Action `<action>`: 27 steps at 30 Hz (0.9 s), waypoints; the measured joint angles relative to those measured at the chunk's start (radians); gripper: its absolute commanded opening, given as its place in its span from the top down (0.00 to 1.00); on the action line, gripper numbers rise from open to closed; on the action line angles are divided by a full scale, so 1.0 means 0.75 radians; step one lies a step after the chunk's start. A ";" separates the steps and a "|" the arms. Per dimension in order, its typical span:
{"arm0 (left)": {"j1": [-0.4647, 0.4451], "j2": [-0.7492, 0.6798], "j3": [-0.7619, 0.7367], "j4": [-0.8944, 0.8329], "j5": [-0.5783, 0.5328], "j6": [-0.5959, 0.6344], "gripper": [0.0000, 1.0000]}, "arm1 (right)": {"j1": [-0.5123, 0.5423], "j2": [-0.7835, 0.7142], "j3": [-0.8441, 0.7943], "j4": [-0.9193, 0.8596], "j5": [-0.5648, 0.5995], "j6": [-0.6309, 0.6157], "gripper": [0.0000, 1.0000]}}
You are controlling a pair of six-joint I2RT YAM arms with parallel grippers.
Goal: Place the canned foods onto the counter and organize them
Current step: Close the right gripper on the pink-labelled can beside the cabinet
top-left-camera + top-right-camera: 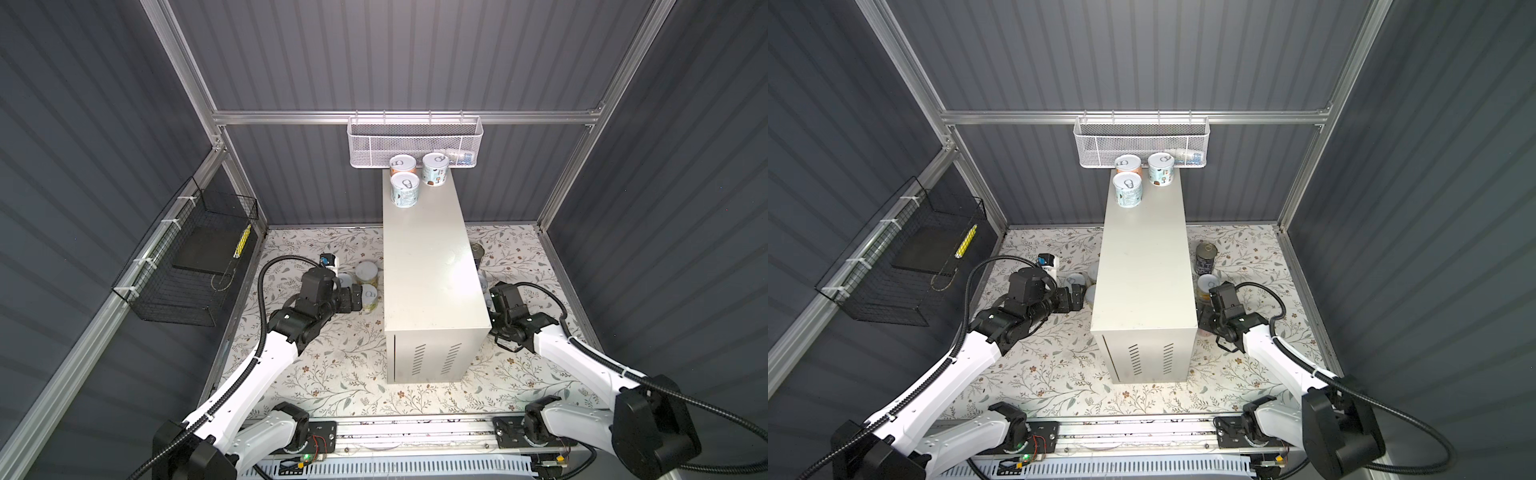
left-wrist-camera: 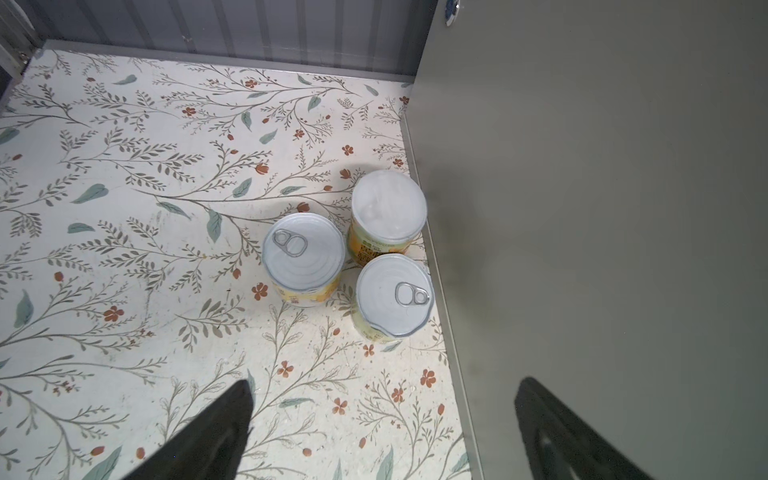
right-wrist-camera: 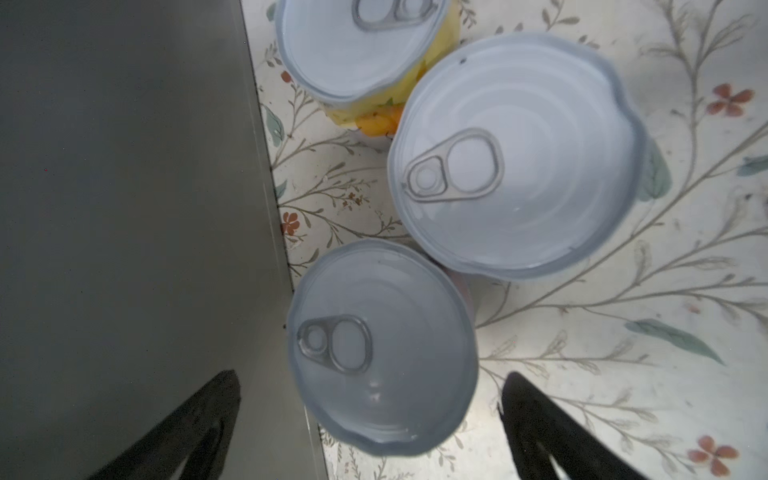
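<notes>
Currently, three of the canned foods stand upright on the far end of the counter. An orange-labelled can is at the far left, a blue-labelled can is to its right, and a second blue-labelled can is just nearer than the orange one.

Other cans stand on the floral mat.

Left of the counter, the left group of cans numbers three. They stand upright and close together beside the counter's side wall. Two show pull tabs and the farthest shows a plain end; the labels are yellow. The left gripper hangs high on the near side of this group. Its fingers are spread wide with nothing between them, so it is released and touches no can.

Right of the counter, the right group of cans also numbers three in the wrist view, all with pull tabs up. A taller dark can stands just beyond them. The right gripper hovers at the nearest can of that group. Its fingers sit wide on either side of the lid with a gap on both sides, so it is released and grasps nothing. Its height over the can cannot be told.

A white mesh basket hangs on the far wall and a black wire basket on the left wall.
</notes>
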 measured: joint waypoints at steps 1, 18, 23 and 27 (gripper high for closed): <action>0.000 0.003 -0.004 0.008 0.005 -0.004 0.01 | 0.005 0.032 0.003 0.007 0.007 0.003 0.01; 0.000 0.034 -0.066 0.081 0.055 -0.055 0.00 | 0.043 0.274 0.039 0.121 0.141 0.042 0.11; 0.000 0.039 -0.066 0.081 0.055 -0.055 0.00 | 0.046 0.303 0.040 0.156 0.152 0.047 0.16; 0.000 0.039 -0.066 0.081 0.055 -0.055 0.00 | 0.053 0.313 0.042 0.170 0.167 0.046 0.19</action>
